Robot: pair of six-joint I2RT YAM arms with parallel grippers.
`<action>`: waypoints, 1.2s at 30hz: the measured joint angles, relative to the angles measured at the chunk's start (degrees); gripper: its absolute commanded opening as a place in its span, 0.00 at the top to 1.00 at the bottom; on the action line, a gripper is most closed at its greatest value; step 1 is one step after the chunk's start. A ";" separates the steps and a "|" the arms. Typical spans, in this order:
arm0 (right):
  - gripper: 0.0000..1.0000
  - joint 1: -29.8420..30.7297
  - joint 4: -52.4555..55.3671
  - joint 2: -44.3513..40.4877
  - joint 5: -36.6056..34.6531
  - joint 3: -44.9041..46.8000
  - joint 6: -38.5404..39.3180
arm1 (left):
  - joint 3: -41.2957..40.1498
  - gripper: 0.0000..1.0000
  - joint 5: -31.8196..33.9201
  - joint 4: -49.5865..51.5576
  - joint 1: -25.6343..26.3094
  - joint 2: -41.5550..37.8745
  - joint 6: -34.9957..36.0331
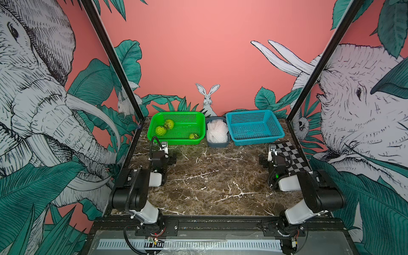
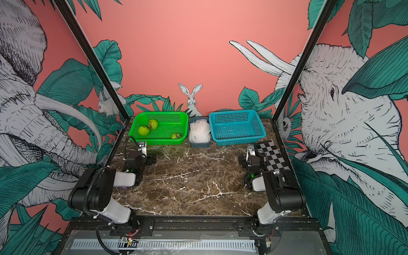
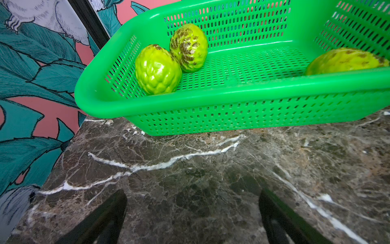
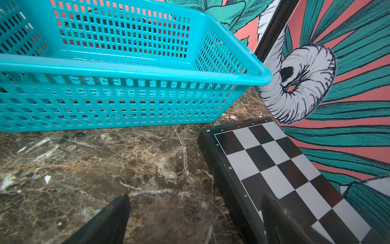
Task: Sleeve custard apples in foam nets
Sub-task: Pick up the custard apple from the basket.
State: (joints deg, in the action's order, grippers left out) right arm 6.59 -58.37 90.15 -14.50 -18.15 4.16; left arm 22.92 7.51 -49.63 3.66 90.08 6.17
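Risk: our left gripper (image 3: 193, 202), fingers spread and empty, faces the near wall of the green basket (image 1: 176, 141); three custard apples (image 1: 169, 124) inside may roll | foam nets (image 1: 217, 130) bunched in grey tub (image 1: 217, 144) may lift together | blue basket (image 1: 256, 141) empty | right gripper (image 4: 195, 209), spread and empty, could clip the chessboard (image 1: 295, 159).
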 measured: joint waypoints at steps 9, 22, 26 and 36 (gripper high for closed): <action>0.01 0.00 5.84 -7.58 -1.84 0.13 -1.20 | 0.98 0.01 -0.33 5.64 0.00 -3.56 -0.15; 0.01 -1.68 40.44 -28.09 9.46 -17.66 -19.04 | 15.32 0.00 0.48 37.51 -0.31 -21.59 -20.44; 0.01 -4.52 39.87 -27.52 20.74 -16.81 -28.59 | 16.57 0.00 -8.15 39.28 -0.50 -21.73 -26.84; 0.06 -2.91 57.46 -23.32 34.23 -28.22 -33.90 | 39.12 0.17 -23.69 57.94 1.18 -7.10 -33.53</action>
State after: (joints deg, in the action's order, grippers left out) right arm 3.68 -0.91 66.83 19.73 -46.37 -29.74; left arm 62.04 -16.19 8.32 4.84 82.98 -27.35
